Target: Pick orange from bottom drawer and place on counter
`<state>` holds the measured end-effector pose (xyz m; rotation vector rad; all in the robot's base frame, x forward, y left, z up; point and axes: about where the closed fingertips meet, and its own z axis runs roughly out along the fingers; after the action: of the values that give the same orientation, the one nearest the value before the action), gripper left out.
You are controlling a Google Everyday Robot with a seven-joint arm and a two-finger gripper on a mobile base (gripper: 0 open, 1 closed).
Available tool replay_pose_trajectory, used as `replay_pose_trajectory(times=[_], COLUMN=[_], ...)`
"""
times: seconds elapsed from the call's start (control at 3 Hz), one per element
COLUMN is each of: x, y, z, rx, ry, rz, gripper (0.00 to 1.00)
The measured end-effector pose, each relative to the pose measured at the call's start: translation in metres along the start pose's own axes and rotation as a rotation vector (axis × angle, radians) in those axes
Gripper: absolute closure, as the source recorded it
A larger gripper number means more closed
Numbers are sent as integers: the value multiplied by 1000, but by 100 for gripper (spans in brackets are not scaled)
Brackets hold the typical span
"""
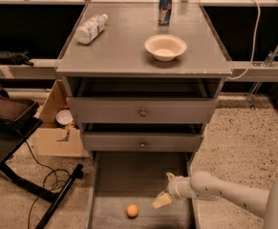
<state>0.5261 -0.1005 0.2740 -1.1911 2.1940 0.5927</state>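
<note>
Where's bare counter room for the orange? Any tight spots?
Counter: the front-left patch between bottle and bowl is bare, also the front-right corner beside the bowl. Tighter at the back, can behind bowl. Pincer sits open over the bottom drawer, right of the orange.

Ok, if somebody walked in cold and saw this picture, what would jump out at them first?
Probably the small orange lying alone on the floor of the pulled-out bottom drawer, with the robot's end effector hovering open just to its right, not touching it. After that, the grey counter above, which carries a cream bowl, a can at the back and a plastic bottle lying on its side.
</note>
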Motion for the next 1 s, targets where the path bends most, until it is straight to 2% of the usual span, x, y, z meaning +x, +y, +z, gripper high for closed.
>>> replay_pose_trajectory(times=[0.33, 1.0], x=[1, 42], y=[6, 20], z=[1, 66], rx=[-39, -22], ry=[8, 57], rz=[2, -61], gripper=[0, 0])
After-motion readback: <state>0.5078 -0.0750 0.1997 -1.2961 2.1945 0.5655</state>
